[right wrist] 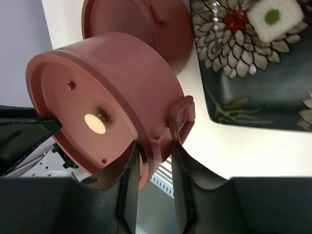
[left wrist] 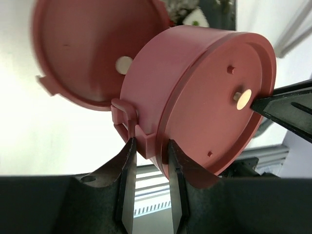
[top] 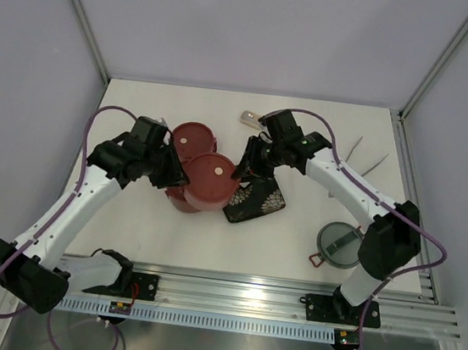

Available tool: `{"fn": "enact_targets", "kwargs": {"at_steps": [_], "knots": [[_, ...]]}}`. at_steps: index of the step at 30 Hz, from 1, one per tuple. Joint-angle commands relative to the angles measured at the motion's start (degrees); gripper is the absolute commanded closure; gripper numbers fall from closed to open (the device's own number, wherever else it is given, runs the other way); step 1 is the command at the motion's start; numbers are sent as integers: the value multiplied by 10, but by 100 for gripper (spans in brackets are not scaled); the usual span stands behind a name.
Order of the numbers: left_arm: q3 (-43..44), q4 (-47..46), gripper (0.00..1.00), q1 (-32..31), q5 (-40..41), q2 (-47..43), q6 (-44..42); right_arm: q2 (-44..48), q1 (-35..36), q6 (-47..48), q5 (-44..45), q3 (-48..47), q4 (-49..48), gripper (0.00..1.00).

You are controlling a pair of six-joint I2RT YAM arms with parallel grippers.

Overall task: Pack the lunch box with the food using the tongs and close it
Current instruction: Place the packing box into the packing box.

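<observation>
A dusty-red lunch box bowl (top: pixel 210 181) with its flat dark-red lid on is held from both sides. My left gripper (left wrist: pixel 148 148) is shut on the rim and side lug of this bowl (left wrist: pixel 195 97). My right gripper (right wrist: pixel 155 148) is shut on the opposite lug of the bowl (right wrist: pixel 97 97). A second lidded bowl (top: pixel 193 136) stands just behind it, and a third bowl (top: pixel 180 199) shows partly under its near left edge. The grey handled top lid (top: pixel 339 243) lies at the right. The tongs (top: pixel 364 161) lie at the back right. The food is on the black plate.
The black flower-patterned plate (top: pixel 256 202) lies right of the held bowl, tucked under the right gripper, with a small white square (right wrist: pixel 273 19) on it. A translucent oblong case (top: pixel 254 119) lies at the back. The aluminium rail (top: pixel 270 295) runs along the near edge.
</observation>
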State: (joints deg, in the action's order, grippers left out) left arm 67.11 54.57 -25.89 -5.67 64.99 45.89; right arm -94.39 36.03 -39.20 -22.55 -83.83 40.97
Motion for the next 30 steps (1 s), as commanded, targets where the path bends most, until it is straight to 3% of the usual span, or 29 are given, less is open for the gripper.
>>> {"fn": "enact_targets", "kwargs": {"at_steps": [1, 13, 30], "knots": [[25, 13, 100, 29, 5, -13, -24, -43, 32, -11, -11, -69, -62, 100], [7, -16, 100, 114, -7, 13, -62, -163, 60, 13, -22, -200, -52, 100], [-60, -76, 100, 147, -29, 48, -78, -214, 64, 31, -25, -220, -37, 100]]}}
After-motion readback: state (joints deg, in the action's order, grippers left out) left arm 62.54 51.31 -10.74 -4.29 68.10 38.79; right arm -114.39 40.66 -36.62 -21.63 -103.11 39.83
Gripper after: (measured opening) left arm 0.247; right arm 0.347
